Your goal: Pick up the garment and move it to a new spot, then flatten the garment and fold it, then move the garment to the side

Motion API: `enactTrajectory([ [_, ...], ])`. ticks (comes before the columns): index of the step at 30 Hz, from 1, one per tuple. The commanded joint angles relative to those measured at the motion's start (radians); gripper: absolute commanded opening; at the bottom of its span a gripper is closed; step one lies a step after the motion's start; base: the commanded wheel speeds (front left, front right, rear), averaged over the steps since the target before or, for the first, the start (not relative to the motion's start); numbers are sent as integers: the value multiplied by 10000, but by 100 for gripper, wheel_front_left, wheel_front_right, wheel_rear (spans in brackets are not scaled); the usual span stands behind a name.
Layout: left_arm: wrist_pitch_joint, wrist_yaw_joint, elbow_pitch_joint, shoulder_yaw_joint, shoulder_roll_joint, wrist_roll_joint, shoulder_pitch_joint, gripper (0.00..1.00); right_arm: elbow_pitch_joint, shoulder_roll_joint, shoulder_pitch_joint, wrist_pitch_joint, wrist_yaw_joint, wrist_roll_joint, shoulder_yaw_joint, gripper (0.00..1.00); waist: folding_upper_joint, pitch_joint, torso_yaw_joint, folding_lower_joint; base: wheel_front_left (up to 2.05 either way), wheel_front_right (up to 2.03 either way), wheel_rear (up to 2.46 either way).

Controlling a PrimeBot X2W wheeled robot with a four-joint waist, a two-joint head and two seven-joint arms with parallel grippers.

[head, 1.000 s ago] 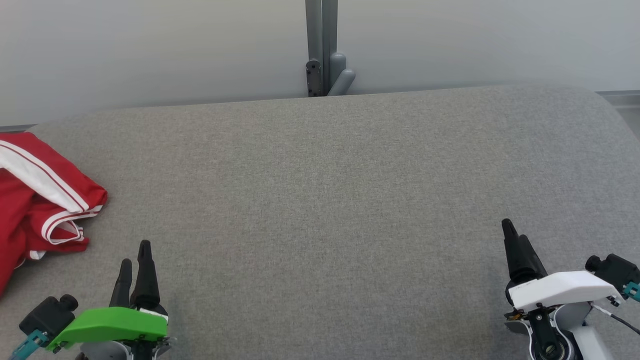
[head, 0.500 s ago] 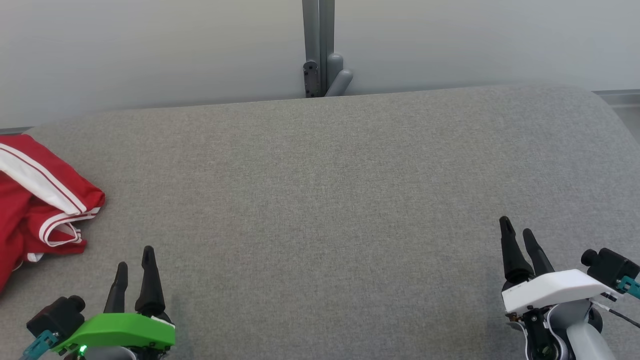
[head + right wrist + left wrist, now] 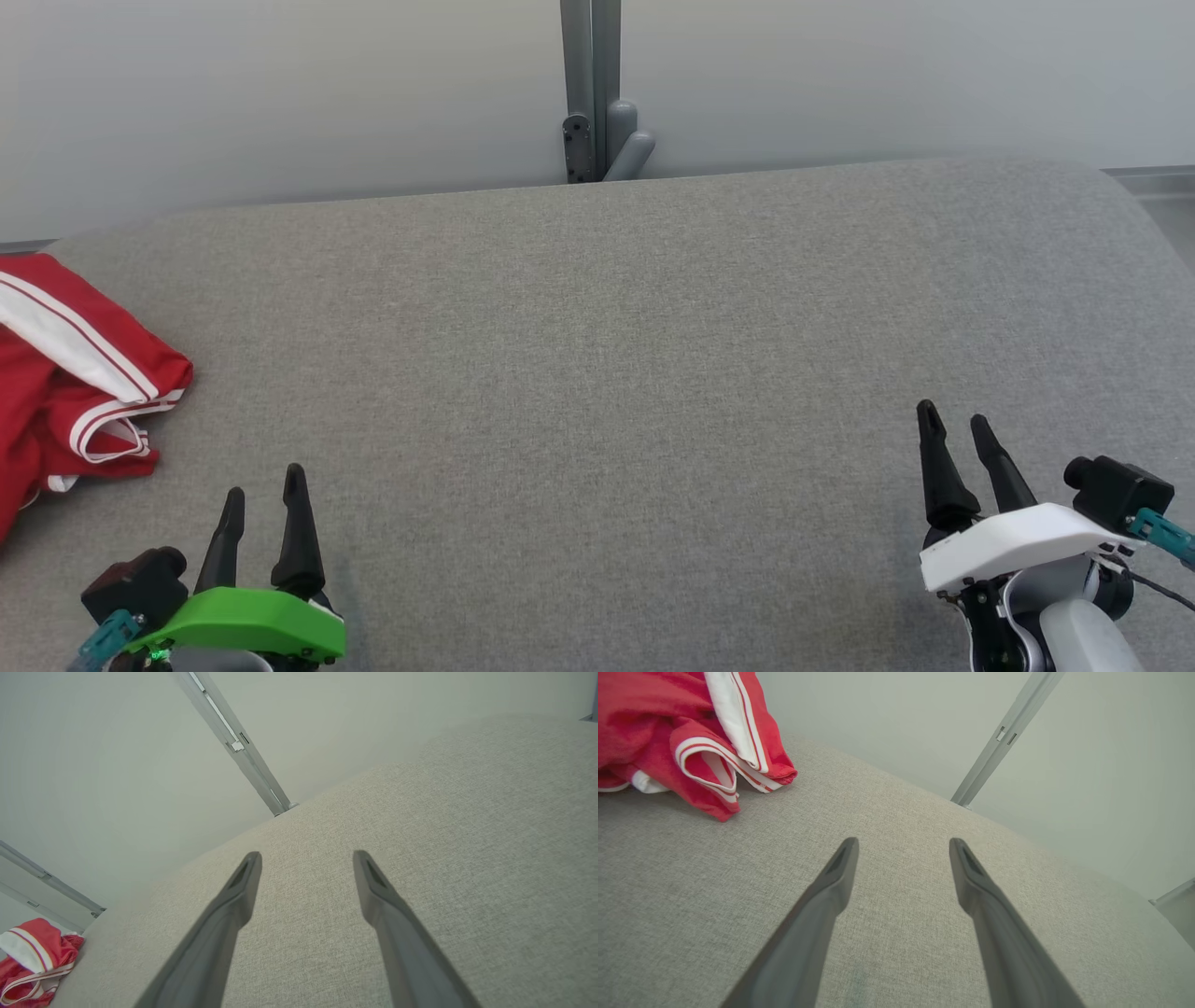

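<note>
The garment (image 3: 65,373) is red with white stripes and lies crumpled at the far left edge of the grey padded table (image 3: 607,355), partly cut off by the head view. The left wrist view has it at the upper left (image 3: 682,732); the right wrist view has it small at the lower left (image 3: 35,961). My left gripper (image 3: 264,485) is open near the front left, a little right of and nearer than the garment, with nothing between its fingers. My right gripper (image 3: 954,420) stands open and empty at the front right, far from the garment.
A grey metal post (image 3: 588,89) with a bracket rises behind the table's far edge against a pale wall. The table's right corner is rounded, with floor (image 3: 1167,201) beyond it.
Both grippers have turned so that the gap between their fingers now shows; the left one shifted slightly right, the right one slightly left. The garment has not been touched.
</note>
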Motion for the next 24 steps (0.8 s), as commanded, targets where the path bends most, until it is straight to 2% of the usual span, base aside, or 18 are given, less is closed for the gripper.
enactTrajectory([
  [1, -81, 10, -17, -5, 63, 275, 51, 100, -72, -72, -132, -104, 4, -286, 48, 100, 46, 2, -4, 0, 0, 0, 0],
  [24, -610, -5, 229, -61, 79, 2559, 26, 100, 218, -35, -102, -657, 4, -2289, 219, 100, 60, 118, 22, 0, 0, 0, 0],
])
